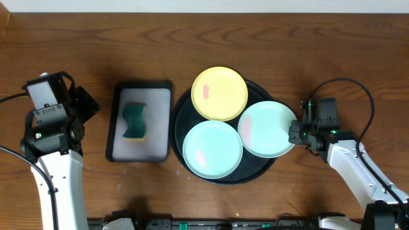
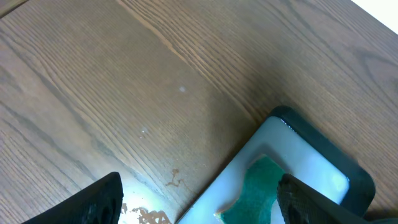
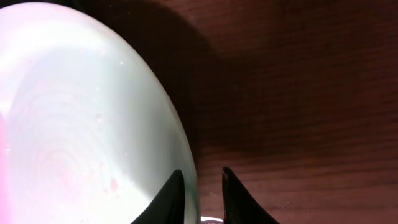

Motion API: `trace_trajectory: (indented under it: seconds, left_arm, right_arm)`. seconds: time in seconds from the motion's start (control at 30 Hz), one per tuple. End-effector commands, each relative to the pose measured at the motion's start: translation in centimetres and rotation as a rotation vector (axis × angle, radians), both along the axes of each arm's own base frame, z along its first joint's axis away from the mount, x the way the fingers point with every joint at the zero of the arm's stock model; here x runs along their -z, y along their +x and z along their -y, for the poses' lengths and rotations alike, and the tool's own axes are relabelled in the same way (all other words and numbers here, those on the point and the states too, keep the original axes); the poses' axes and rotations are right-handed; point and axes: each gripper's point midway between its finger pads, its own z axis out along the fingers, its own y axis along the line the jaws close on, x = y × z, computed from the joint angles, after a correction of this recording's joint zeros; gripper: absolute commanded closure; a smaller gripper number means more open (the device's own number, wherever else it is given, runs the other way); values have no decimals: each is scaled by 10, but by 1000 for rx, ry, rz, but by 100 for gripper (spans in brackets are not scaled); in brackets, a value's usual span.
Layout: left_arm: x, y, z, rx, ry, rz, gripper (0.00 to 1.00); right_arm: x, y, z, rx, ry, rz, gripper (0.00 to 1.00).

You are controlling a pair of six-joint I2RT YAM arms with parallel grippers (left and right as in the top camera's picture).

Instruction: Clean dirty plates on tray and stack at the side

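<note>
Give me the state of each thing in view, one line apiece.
Round tray: holds all three plates.
Yellow plate: smeared pink, in the tray.
Left mint plate: smeared pink, in the tray.
Right mint plate: faint pink smear, overhanging the tray's right rim.
Sponge: lying in the rectangular tray.
Left gripper: fingers open, empty.
Right gripper: fingers astride that plate's rim; grip unclear.
</note>
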Motion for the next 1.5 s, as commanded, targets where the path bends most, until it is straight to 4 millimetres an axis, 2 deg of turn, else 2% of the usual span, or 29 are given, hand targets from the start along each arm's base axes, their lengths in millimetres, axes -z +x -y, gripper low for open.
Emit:
trace_trajectory:
  seconds: [0.0, 0.23, 0.4, 0.5, 0.93, 1.2, 1.47]
  left_arm:
    - [-6, 0, -3, -13, 4, 10, 20]
    - [-6, 0, -3, -13, 4, 10, 20]
    - [-6, 0, -3, -13, 4, 10, 20]
    - [-6, 0, -3, -13, 4, 10, 20]
    - [-6, 0, -3, -13, 4, 11, 20]
    - [-6, 0, -3, -13, 4, 10, 20]
    - [-6, 0, -3, -13, 4, 10, 20]
  right_arm:
    - [2, 0, 2, 6, -12, -4, 79]
    - [7, 2, 2, 5, -13, -9, 82]
    - [15, 1, 2, 6, -14, -31, 98]
    - [11, 3, 2, 6, -13, -16, 99]
    - [-41, 11, 1, 7, 1, 148, 99]
    - [-52, 3, 0, 1, 12, 143, 99]
    - [-81, 14, -9, 23, 80, 164, 99]
